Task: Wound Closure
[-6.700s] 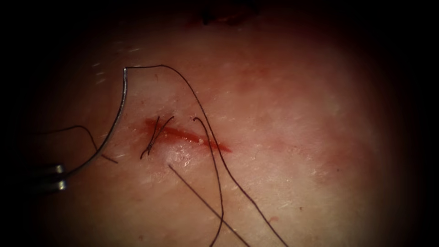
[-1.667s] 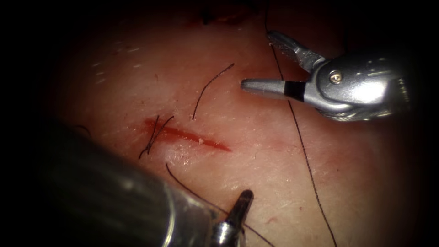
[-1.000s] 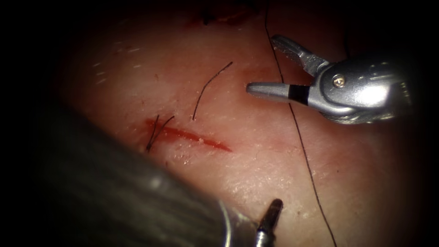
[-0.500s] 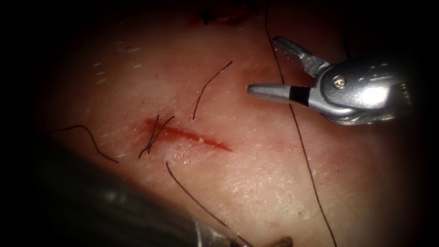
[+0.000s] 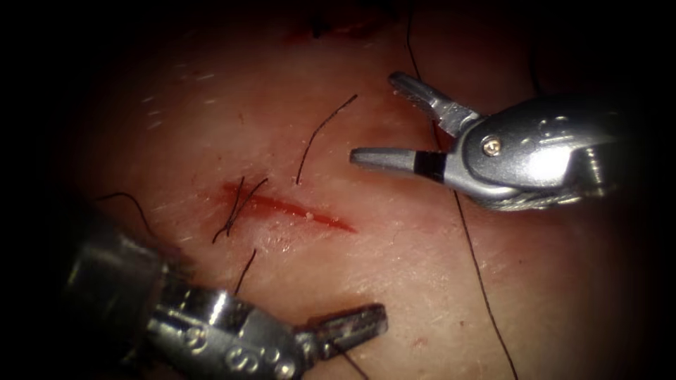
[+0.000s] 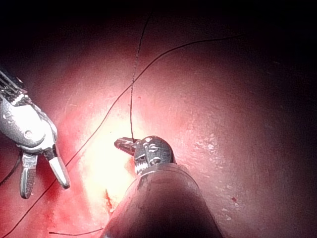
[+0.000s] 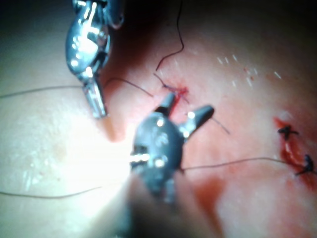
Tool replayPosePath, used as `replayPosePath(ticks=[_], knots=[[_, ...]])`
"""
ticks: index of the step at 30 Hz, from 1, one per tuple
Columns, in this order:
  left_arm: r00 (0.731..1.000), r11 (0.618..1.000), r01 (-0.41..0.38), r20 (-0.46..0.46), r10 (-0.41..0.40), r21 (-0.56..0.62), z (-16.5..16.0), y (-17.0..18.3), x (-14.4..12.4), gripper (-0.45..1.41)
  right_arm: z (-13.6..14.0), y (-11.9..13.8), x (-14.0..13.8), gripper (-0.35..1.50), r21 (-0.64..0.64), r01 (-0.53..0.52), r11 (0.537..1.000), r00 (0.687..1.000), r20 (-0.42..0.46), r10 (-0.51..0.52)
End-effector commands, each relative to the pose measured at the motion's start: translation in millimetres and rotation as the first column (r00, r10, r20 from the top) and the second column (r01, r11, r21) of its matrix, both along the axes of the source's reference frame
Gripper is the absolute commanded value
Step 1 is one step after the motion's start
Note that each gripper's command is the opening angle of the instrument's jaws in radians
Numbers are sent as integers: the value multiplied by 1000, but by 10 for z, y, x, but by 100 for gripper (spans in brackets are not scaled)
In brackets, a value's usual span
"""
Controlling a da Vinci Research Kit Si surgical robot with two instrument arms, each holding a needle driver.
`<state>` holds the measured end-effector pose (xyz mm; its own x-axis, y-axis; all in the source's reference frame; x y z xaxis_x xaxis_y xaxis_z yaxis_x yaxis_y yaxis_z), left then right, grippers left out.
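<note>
The cut (image 5: 289, 210) runs across the tissue (image 5: 394, 267), red along its length, with a dark stitch (image 5: 236, 207) at its left end. My left tool (image 5: 352, 324) lies below the cut, its jaws shut on a strand of thread (image 5: 246, 271) that leads up toward the stitch. In the left wrist view that tool (image 6: 125, 144) grips the thread (image 6: 131, 99) at its tip. My right tool (image 5: 373, 118) hovers above and right of the cut, jaws wide open and holding nothing. In the right wrist view its jaws (image 7: 187, 108) gape just short of the stitch.
A long thread (image 5: 479, 281) runs from the top down behind the right tool to the bottom edge. A short loose piece of thread (image 5: 324, 137) lies above the cut, another (image 5: 130, 204) at the far left. A second stitched cut (image 7: 292, 144) lies off to one side.
The left tool has risen into view and shut its jaws on the strand below the cut. The right tool, still open, has moved left and slightly down toward the cut.
</note>
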<state>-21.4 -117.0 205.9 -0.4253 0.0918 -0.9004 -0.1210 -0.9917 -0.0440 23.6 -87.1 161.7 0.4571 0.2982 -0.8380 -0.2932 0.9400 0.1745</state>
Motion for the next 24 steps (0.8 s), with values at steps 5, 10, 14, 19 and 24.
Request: replayPosePath(ticks=[5, 10, 14, 19, 24], knots=[[982, 999, -14, 189, 5, 47, -5, -16, 20, -45, 34, -11, 15, 111, -8, 26, 1000, 999, -25, -26], [945, 998, -24, 327, 4, 55, -10, -7, 37, -45, 66, -12, 20, 78, -22, 98, 995, 992, -74, -100], [894, 998, -24, 449, -5, 59, -21, 10, 45, -45, 79, -21, 33, -23, 54, 118, 992, 986, -128, -110], [842, 998, -21, 540, -14, 59, -25, 32, 45, -45, 66, -25, 57, -35, 60, 109, 992, 984, -149, -99], [803, 995, -5, 594, -52, 95, -17, 51, 47, -45, 61, -34, 91, -35, 60, 128, 990, 980, -162, -117]])
